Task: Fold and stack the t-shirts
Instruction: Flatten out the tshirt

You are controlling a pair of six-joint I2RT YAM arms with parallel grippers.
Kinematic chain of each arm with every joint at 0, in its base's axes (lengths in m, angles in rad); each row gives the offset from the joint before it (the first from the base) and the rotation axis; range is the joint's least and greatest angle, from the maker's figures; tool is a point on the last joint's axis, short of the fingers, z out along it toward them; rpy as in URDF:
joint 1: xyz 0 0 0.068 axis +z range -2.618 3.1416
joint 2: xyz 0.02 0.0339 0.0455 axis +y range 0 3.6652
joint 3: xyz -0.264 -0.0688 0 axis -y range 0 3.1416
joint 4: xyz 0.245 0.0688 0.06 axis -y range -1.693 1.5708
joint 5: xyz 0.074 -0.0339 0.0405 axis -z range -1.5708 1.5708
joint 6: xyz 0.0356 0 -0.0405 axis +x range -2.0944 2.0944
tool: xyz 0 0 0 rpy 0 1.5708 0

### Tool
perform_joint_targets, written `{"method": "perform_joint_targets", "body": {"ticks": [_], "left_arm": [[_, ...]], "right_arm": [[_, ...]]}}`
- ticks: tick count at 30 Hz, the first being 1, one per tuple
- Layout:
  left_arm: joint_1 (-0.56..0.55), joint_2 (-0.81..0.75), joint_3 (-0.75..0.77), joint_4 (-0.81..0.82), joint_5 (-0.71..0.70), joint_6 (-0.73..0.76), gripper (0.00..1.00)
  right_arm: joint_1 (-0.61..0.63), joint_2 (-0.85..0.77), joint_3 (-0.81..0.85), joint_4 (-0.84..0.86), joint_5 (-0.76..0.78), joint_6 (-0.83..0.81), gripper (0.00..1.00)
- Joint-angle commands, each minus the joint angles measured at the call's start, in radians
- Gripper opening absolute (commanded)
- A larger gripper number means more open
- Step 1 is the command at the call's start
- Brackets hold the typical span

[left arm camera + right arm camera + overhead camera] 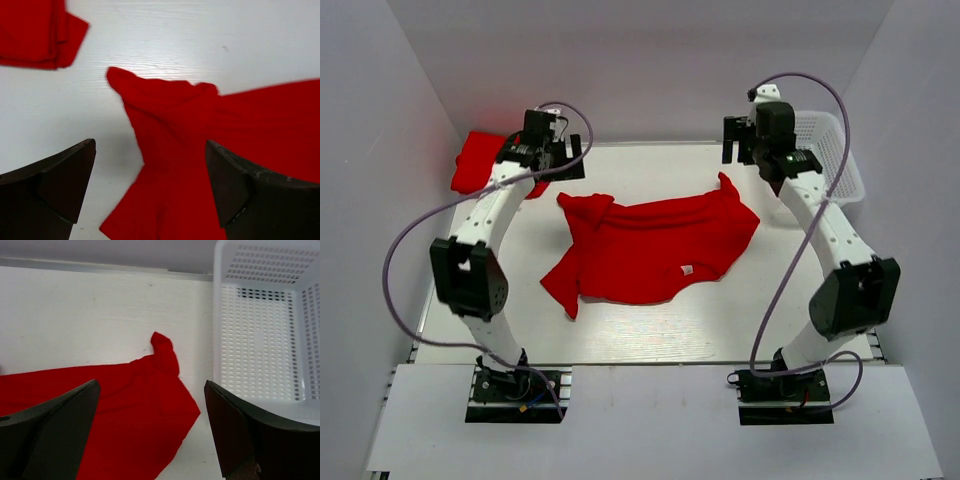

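A red t-shirt [655, 248] lies spread and rumpled in the middle of the white table, its small white neck tag [687, 270] near the front edge. It also shows in the left wrist view [200, 145] and the right wrist view [100, 405]. A folded red t-shirt [477, 160] sits at the back left corner, also in the left wrist view [35, 32]. My left gripper [150, 175] is open and empty above the spread shirt's left end. My right gripper [150, 420] is open and empty above its right end.
A white plastic mesh basket [832, 158] stands at the back right, close beside the right arm, and shows in the right wrist view [260, 325]. White walls close the table at the back and sides.
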Motion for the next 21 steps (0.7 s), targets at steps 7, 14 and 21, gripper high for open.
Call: {"method": "perform_joint_targets", "body": {"ticks": [7, 14, 21], "left_arm": [[-0.043, -0.167, -0.360, 0.185, 0.340, 0.028, 1.00], [-0.101, -0.049, -0.394, 0.167, 0.322, -0.009, 1.00], [-0.134, 0.003, -0.426, 0.153, 0.242, -0.009, 1.00]], "right_arm": [[0.063, -0.188, -0.367, -0.029, -0.366, 0.148, 0.90], [0.107, -0.167, -0.531, -0.020, -0.388, 0.206, 0.90], [0.129, -0.118, -0.646, 0.030, -0.357, 0.265, 0.90]]}}
